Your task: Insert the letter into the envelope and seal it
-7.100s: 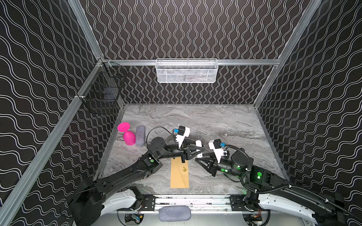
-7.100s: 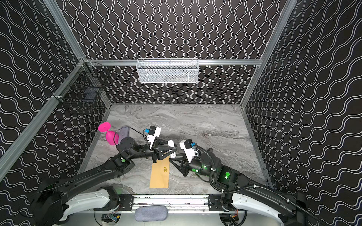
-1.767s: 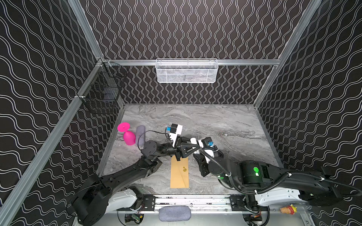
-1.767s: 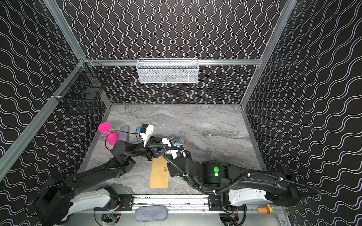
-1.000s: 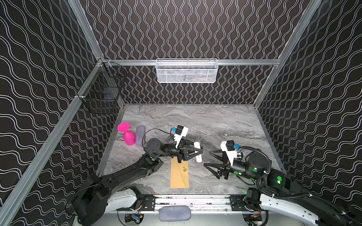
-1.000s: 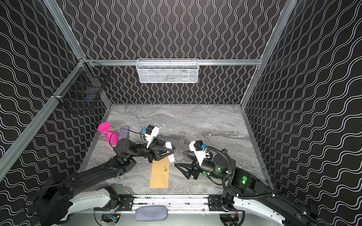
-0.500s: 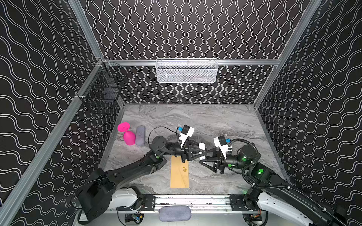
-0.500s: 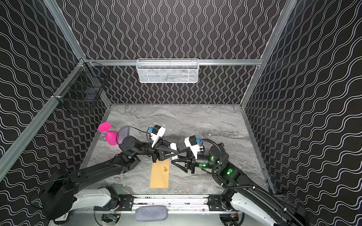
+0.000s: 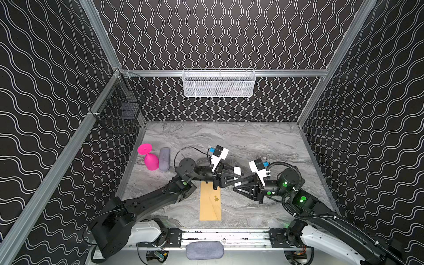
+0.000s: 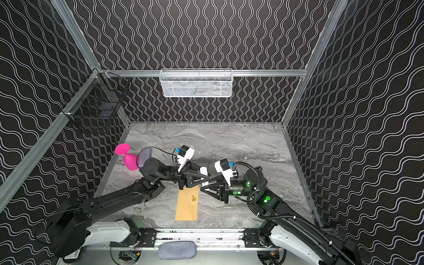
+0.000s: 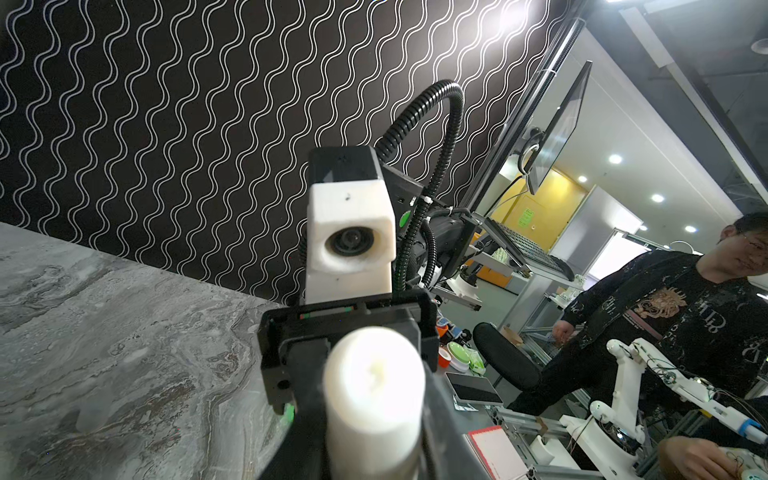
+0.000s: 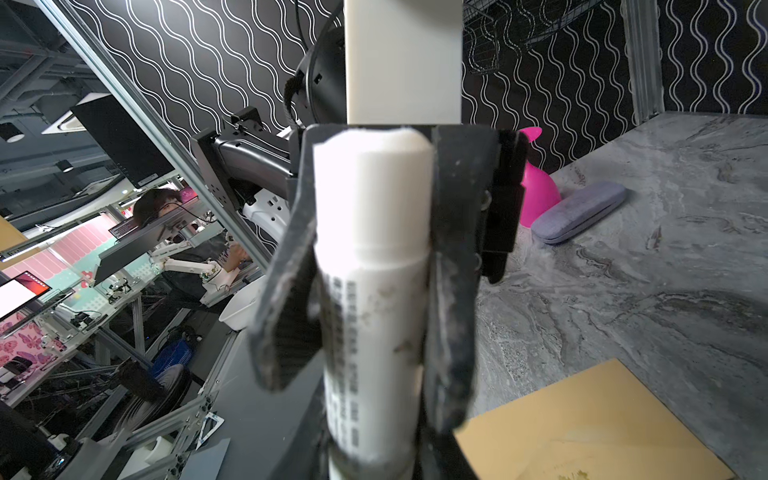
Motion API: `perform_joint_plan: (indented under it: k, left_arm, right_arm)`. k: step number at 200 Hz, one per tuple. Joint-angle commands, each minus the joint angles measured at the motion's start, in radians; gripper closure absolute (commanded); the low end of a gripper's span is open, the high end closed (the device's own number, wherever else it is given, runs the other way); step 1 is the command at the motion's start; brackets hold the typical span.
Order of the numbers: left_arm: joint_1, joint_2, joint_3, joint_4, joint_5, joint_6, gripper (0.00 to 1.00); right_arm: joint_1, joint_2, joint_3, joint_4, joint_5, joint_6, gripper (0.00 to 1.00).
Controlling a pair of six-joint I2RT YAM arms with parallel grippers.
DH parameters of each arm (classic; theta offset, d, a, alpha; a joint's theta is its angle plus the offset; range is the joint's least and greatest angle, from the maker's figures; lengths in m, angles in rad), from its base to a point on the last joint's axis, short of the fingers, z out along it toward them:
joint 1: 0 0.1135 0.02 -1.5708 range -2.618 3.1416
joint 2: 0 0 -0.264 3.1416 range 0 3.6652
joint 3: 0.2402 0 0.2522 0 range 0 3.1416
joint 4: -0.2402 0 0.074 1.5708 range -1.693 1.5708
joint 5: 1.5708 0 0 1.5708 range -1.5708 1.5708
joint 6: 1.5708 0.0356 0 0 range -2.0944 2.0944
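Your left gripper (image 9: 239, 177) and right gripper (image 9: 238, 185) face each other, both pinching the white tube (image 12: 374, 270). Beneath them the envelope (image 9: 210, 206) lies flat near the tabletop's (image 9: 263, 142) front edge.

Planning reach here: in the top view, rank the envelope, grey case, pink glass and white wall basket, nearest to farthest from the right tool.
From the right tool, closed on the white tube:
1. envelope, front centre, beside it
2. grey case, left side
3. pink glass, just past the case, leftmost
4. white basket, up on the back wall
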Motion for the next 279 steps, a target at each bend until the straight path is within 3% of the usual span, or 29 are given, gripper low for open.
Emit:
perform_joint_plan:
  k: [1,13,40,73,89,161,174,196,212,238,279]
  left_arm:
    - [-0.001,-0.008,0.012,-0.041,-0.01,0.035,0.82]
    - [-0.001,-0.017,0.01,-0.059,-0.014,0.046,0.75]
    - [-0.003,-0.032,0.005,-0.097,-0.027,0.073,0.57]
    - [-0.016,-0.018,-0.007,-0.067,-0.03,0.058,0.51]
    - [-0.02,-0.005,-0.005,-0.052,-0.024,0.051,0.53]
    - [-0.022,-0.021,-0.023,-0.073,-0.037,0.071,0.83]
    - [-0.022,-0.031,-0.021,-0.112,-0.04,0.094,0.89]
    - [-0.021,-0.061,-0.006,-0.27,-0.056,0.199,0.94]
    - [-0.023,-0.087,0.019,-0.459,-0.082,0.328,0.99]
    - [-0.046,-0.12,0.059,-0.675,-0.122,0.483,1.0]
    - [-0.086,-0.163,0.105,-0.873,-0.166,0.636,1.0]
  right_arm:
    - [0.002,-0.01,0.014,0.009,-0.001,-0.023,0.84]
    - [0.002,-0.013,0.019,0.002,0.015,-0.028,0.89]
    - [0.002,-0.012,0.031,0.0,0.039,-0.039,0.91]
    - [0.002,-0.006,0.052,-0.028,0.082,-0.07,0.93]
    - [0.004,-0.005,0.056,-0.042,0.099,-0.082,0.94]
    - [0.003,-0.003,0.053,-0.05,0.16,-0.096,0.92]
    - [0.004,-0.004,0.053,-0.058,0.158,-0.093,0.86]
    - [0.003,-0.038,0.083,-0.189,0.165,-0.112,0.44]
    - [0.003,-0.088,0.113,-0.342,0.216,-0.131,0.31]
    - [0.002,-0.126,0.195,-0.547,0.214,-0.186,0.27]
    - [0.002,-0.023,0.374,-0.778,0.207,-0.276,0.31]
